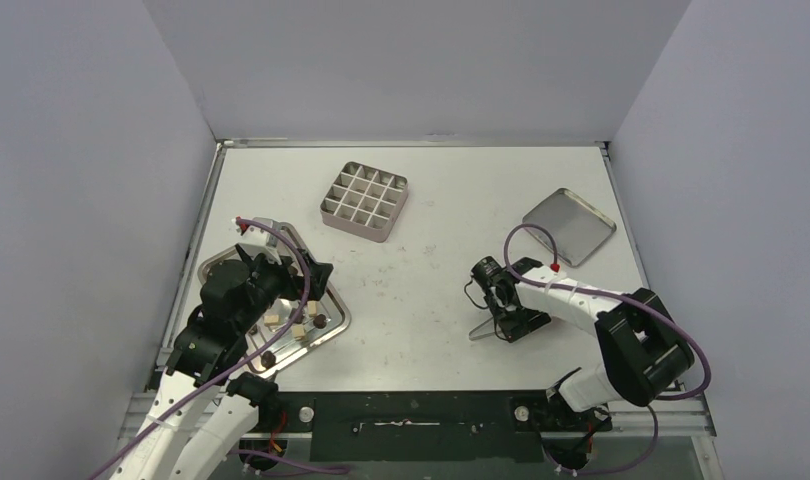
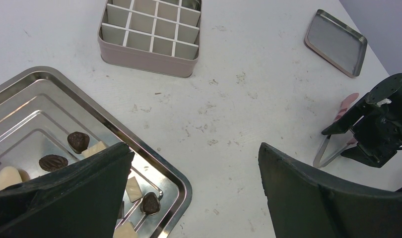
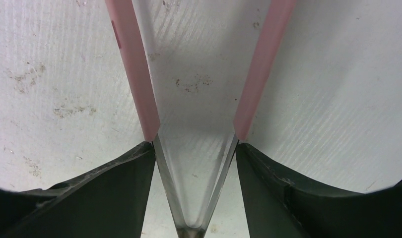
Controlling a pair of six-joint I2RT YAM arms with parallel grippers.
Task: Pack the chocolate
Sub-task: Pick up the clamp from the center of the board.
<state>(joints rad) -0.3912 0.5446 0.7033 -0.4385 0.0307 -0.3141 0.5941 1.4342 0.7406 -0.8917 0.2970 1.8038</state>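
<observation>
We see a white table (image 1: pixel 431 300) with a stepped silver tray (image 1: pixel 213 265) at the lower left of the top view, a gridded tin (image 1: pixel 365 201) at upper centre and a flat lid (image 1: pixel 569 226) at upper right. The left gripper (image 2: pixel 193 163) hangs over the tray, fingers wide apart and empty. The right gripper (image 3: pixel 195 146) clamps pink-handled tongs (image 3: pixel 139 74), one finger against each arm. The chocolate (image 2: pixel 53 162) lies in the tray.

Chocolate (image 2: pixel 78 141) in tray (image 2: pixel 35 99) front-L, gridded tin (image 1: pixel 364 200) behind ctr, lid (image 1: pixel 569 226) back-R, tongs (image 3: pixel 261 64) front-R
</observation>
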